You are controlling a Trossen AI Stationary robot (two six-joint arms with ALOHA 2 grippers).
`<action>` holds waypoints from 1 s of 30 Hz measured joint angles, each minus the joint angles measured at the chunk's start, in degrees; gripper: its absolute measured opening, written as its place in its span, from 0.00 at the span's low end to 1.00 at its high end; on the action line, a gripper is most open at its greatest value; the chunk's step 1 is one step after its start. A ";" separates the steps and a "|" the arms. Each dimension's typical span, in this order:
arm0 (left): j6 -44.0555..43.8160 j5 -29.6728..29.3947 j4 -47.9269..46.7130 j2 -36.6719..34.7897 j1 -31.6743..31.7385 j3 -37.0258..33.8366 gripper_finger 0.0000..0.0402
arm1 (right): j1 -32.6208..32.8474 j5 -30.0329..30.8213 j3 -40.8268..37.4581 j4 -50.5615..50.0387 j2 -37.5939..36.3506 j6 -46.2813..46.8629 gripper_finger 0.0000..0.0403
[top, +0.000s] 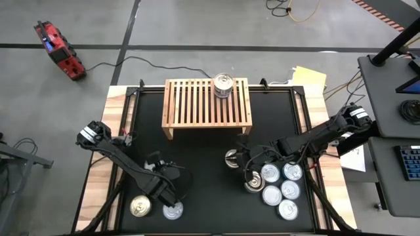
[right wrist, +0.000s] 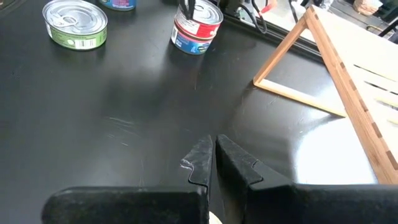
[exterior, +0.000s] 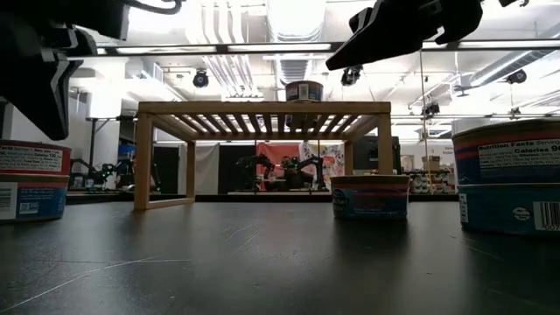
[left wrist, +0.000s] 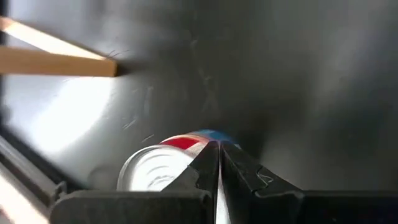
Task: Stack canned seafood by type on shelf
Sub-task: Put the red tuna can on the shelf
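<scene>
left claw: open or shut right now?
Shut. In the left wrist view the left claw has its fingers pressed together, nothing between them, above a red-and-blue labelled can on the table.

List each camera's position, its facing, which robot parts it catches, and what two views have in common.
High view: overhead, looking straight down on the table; both arms show, left gripper near two cans, right gripper by the can cluster.
Low view: at tabletop height, looking level under the shelf; arms hang in from above.
Left wrist view: looks past the shut left gripper at a red-and-blue can.
Right wrist view: looks past the shut right gripper across the table.
Shared: high and low views both show a stack of two cans on the shelf.
</scene>
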 joint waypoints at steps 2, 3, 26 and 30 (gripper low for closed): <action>0.13 0.30 1.31 0.00 0.00 -0.02 0.00 | 0.00 -0.01 0.00 -0.04 0.00 0.10 0.03; 0.12 0.36 1.37 0.00 0.00 -0.02 0.00 | 0.00 0.01 0.00 -0.02 0.00 0.12 0.03; -0.80 3.98 5.98 -19.09 1.01 -5.02 0.00 | -0.02 -0.04 -0.02 1.70 0.00 0.62 0.03; -5.79 4.02 6.58 -21.64 1.73 -10.34 0.00 | 0.00 -0.05 -0.02 1.68 0.00 0.65 0.03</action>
